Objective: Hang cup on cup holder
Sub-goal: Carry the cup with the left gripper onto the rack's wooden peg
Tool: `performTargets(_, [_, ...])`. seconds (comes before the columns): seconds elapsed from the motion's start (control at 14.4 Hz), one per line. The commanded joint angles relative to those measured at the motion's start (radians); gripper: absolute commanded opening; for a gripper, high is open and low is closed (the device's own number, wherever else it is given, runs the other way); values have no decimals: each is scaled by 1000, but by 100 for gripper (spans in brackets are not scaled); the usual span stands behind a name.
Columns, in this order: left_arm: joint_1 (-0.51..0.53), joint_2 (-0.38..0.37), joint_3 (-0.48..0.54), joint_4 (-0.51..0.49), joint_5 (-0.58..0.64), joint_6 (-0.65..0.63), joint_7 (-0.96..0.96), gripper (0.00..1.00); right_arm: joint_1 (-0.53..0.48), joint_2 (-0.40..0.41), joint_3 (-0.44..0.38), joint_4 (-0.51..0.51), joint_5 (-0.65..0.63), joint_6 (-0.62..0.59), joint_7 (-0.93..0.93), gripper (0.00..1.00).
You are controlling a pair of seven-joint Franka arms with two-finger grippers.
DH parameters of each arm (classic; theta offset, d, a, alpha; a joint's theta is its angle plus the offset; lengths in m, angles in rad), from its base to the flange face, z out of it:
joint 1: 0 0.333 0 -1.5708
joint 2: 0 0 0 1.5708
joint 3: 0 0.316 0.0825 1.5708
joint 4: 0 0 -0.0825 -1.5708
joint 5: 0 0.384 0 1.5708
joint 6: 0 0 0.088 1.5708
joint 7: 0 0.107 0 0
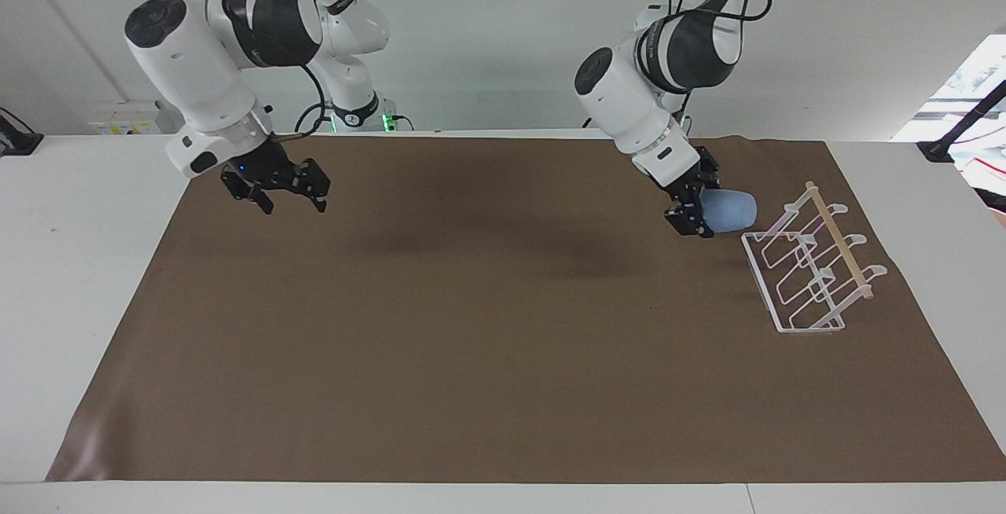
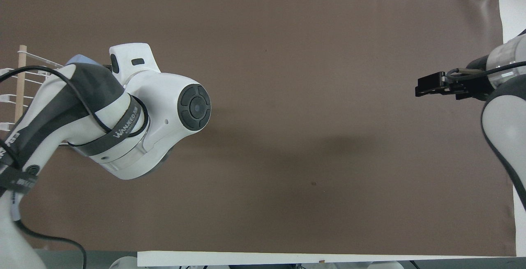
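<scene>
The light blue cup (image 1: 735, 211) lies on its side in my left gripper (image 1: 698, 217), which is shut on it in the air, just beside the cup holder's end farther from the robots. The cup holder (image 1: 809, 270) is a white wire rack with a wooden rod, standing on the brown mat toward the left arm's end of the table. In the overhead view the left arm hides the gripper; only a sliver of the cup (image 2: 76, 59) shows next to the cup holder (image 2: 19, 92). My right gripper (image 1: 277, 188) is open and empty over the mat's other end; it also shows in the overhead view (image 2: 427, 86).
A brown mat (image 1: 503, 325) covers most of the white table (image 1: 71, 262). Nothing else stands on the mat besides the rack.
</scene>
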Motion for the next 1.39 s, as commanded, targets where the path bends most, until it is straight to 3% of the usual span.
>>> performTargets(0.0, [1,176,19,67,250,-188,-167,0,-32,31,13,158,-40,-159,-29,99])
performTargets(0.21, [44,304,25,194,302,-380,-208,0,-27,51,16,260,-102,-257,-42,99])
performTargets(0.42, [49,359,91,240,311,-402,-261,0,-31,77,13,363,-110,-387,-59,99])
performTargets(0.56, [66,379,102,240,357,-382,-310,0,-29,66,11,346,-111,-417,-59,99])
performTargets(0.9, [110,393,105,228,368,-254,-335,0,-44,42,16,294,-137,-362,-85,99])
performTargets(1.32, [156,450,101,225,383,-204,-435,0,-47,19,14,252,-162,-365,-145,99])
